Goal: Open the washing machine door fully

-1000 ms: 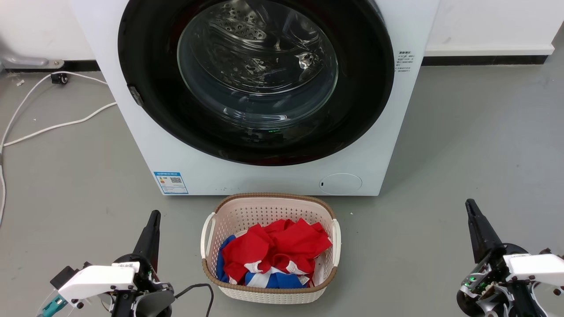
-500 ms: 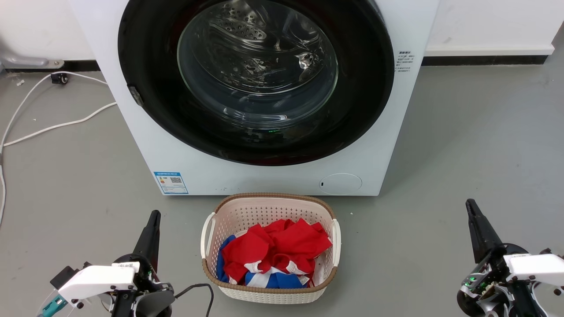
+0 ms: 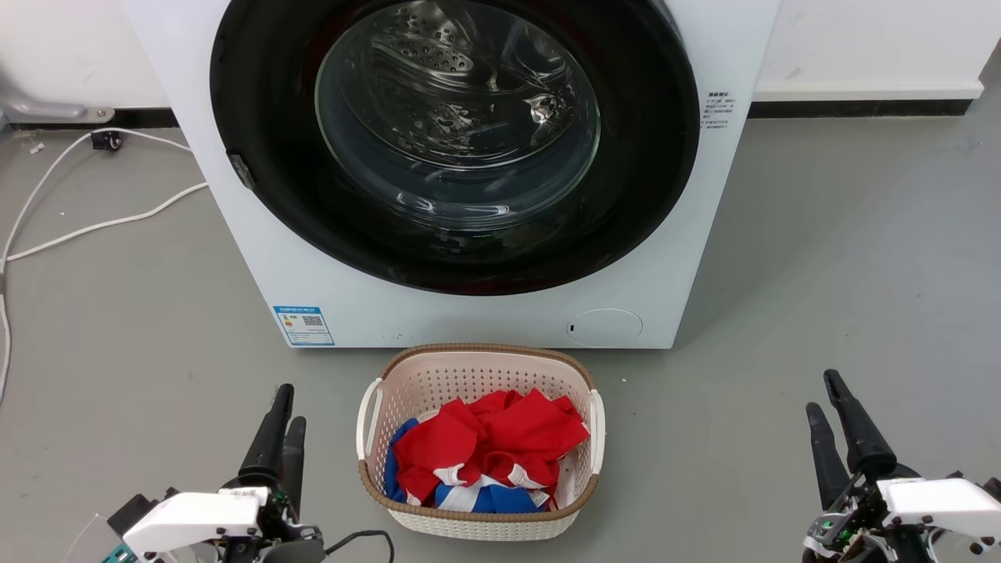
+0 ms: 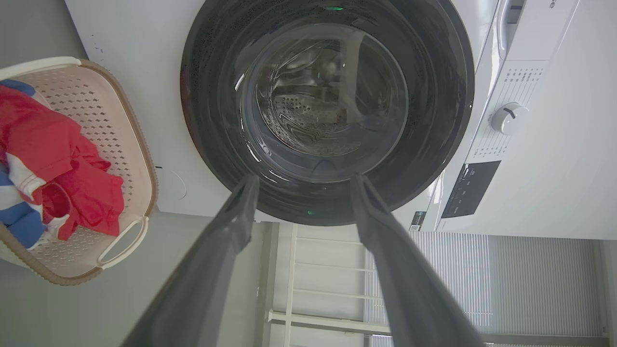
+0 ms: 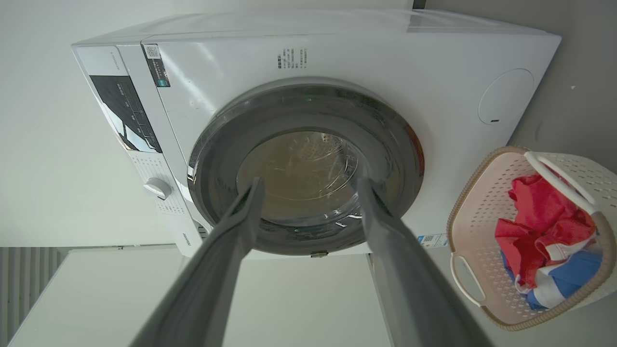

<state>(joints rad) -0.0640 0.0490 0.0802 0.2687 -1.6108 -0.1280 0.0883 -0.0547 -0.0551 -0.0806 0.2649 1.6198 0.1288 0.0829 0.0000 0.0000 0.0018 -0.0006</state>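
The washing machine point(image 3: 469, 317) stands at twelve o'clock from the robot, a white box on a grey floor point(image 3: 821, 258) with its back towards a white wall point(image 3: 860, 39). A dark strip point(image 3: 860, 107) runs along the foot of that wall. The washing machine door point(image 3: 457, 133) fills most of the front, a glossy black ring around bulging clear glass. It lies shut against the machine, and the holed steel drum shows through the glass. A small metal fitting point(image 3: 241, 170) sits on the ring's edge at about nine o'clock. Low on the front, a blue sticker point(image 3: 303, 324) is at seven o'clock of the door and a round cap point(image 3: 604, 326) at five o'clock.

Just before the machine, at six o'clock of the door, a cream basket point(image 3: 477, 356) with a brown rim rests on the floor, holding red, blue and white clothes point(image 3: 493, 438). A white cable point(image 3: 94, 227) trails over the floor at nine o'clock of the machine.

The left hand point(image 3: 292, 405) hangs at eight o'clock of the basket and the right hand point(image 3: 820, 391) out at three o'clock. Both are well apart from the door, with their fingers parted and nothing between them. From the left wrist, a white dial point(image 4: 508, 118) and a black panel point(image 4: 470, 188) show on the machine's control strip.
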